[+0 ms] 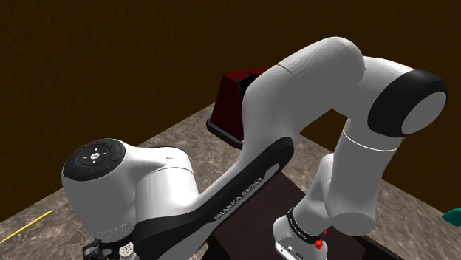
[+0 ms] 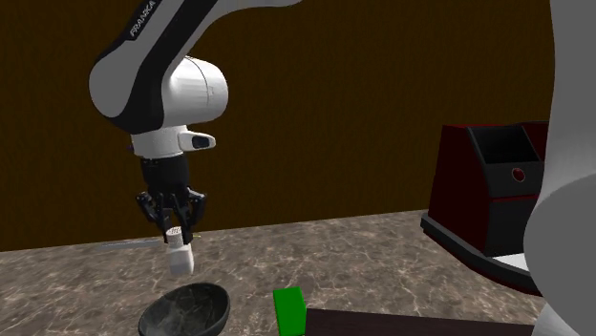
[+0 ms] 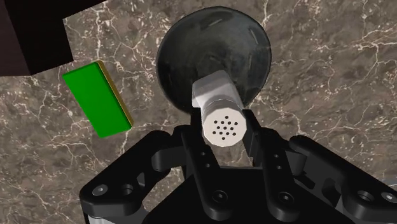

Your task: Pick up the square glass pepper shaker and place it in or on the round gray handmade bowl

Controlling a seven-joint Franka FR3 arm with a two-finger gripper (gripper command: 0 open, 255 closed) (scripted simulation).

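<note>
Pale square-bodied shaker (image 3: 219,108), round perforated cap, clasped by claw (image 3: 222,137).

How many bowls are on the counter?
1. The dark bowl sits on the marbled counter, below the shaker in the claw, near the green block. The arm may hide others.

We read the setting as a home kitchen. Evidence: the bench (image 2: 382,239) has a veined brown-grey stone top, like a kitchen counter. A dark red boxy appliance (image 2: 482,205) with an open top compartment stands near the bench's far edge. A plain dark brown wall (image 2: 382,76) rises behind the bench. Tableware is present: a shaker (image 3: 223,126) with a perforated cap and a dark round bowl (image 2: 186,310). We cannot tell what the appliance is.
</note>
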